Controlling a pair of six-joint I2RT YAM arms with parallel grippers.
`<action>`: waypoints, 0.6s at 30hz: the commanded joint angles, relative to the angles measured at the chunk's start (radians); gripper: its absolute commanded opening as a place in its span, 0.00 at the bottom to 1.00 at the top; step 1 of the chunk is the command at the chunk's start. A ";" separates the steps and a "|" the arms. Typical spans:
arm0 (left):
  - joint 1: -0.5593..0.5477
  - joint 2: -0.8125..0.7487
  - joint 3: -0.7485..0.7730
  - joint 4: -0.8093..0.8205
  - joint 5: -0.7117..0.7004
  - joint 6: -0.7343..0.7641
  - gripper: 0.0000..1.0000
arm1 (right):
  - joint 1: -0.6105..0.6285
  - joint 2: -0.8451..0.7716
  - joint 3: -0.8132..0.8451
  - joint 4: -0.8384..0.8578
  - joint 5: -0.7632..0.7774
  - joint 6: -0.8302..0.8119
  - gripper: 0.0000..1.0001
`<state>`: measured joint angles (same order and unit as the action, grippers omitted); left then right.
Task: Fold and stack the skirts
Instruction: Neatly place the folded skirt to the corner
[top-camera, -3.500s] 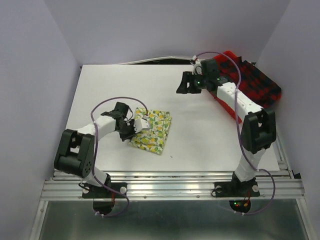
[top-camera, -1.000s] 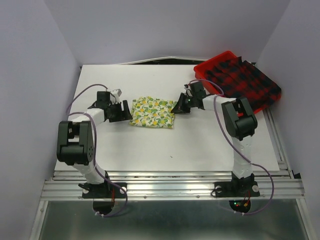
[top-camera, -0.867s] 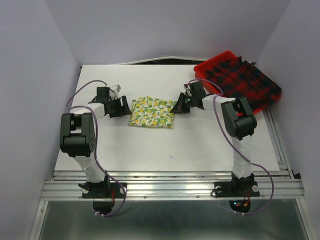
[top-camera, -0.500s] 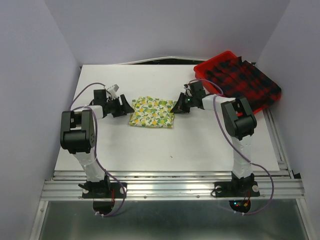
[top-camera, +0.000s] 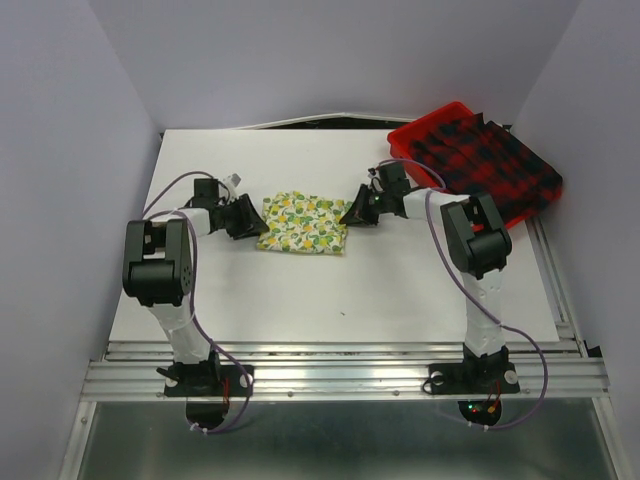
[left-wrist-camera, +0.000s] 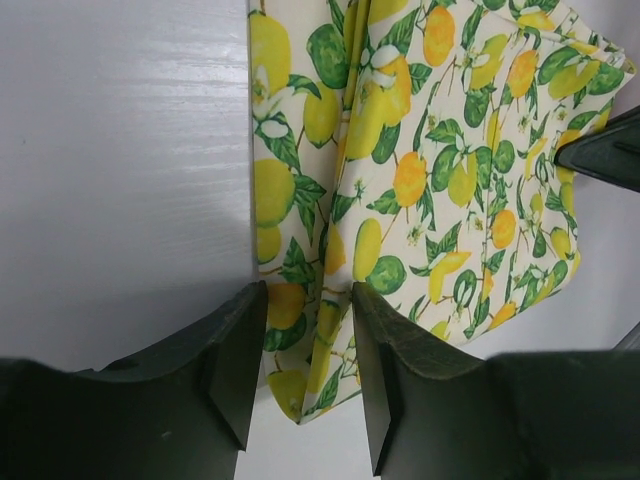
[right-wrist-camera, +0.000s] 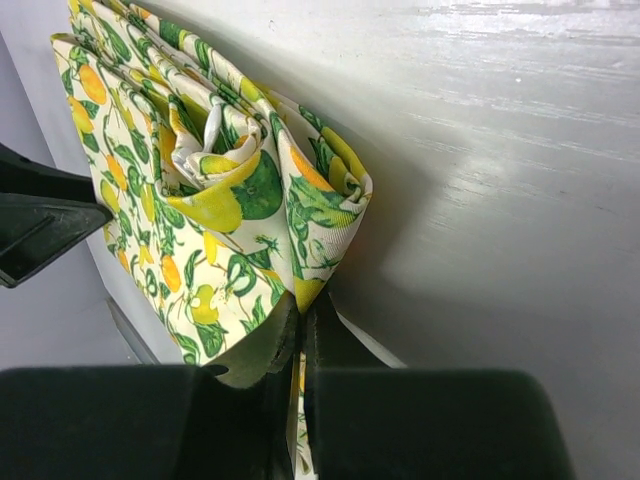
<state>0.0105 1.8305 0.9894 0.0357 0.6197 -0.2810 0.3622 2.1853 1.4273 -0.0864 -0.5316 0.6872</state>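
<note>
The cream-yellow lemon-print skirt (top-camera: 303, 223) lies folded in the middle of the white table. My left gripper (top-camera: 250, 215) is at its left edge. In the left wrist view the fingers (left-wrist-camera: 235, 370) straddle the skirt's (left-wrist-camera: 430, 170) near corner, with a gap still showing beside the cloth. My right gripper (top-camera: 355, 212) is shut on the skirt's right corner, and the right wrist view shows the cloth (right-wrist-camera: 200, 180) pinched between the closed gripper (right-wrist-camera: 302, 312). The red-and-black plaid skirt (top-camera: 495, 165) lies bunched at the back right, spilling over the tray's edge.
A red plastic tray (top-camera: 415, 132) holds the plaid skirt at the table's back right corner. Grey walls close in the table (top-camera: 400, 290) on the left, back and right. The arm bases stand on a metal rail (top-camera: 340, 375) at the near edge.
My left gripper has moved farther back, to the lemon skirt's left edge, and its jaws have narrowed around the corner. The right gripper has come down and shut on the skirt's right corner.
</note>
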 joint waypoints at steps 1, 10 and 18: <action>-0.006 0.056 0.050 -0.102 -0.064 -0.017 0.49 | 0.012 0.054 0.016 -0.010 0.079 -0.017 0.01; -0.006 0.138 0.195 -0.148 -0.074 -0.024 0.00 | 0.012 0.071 0.070 -0.019 0.096 -0.021 0.26; -0.001 0.141 0.275 -0.088 -0.147 -0.067 0.00 | -0.022 0.048 0.108 -0.070 0.162 -0.054 0.88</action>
<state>0.0074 1.9648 1.2026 -0.0727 0.5350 -0.3248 0.3679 2.2162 1.5368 -0.0685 -0.5110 0.6937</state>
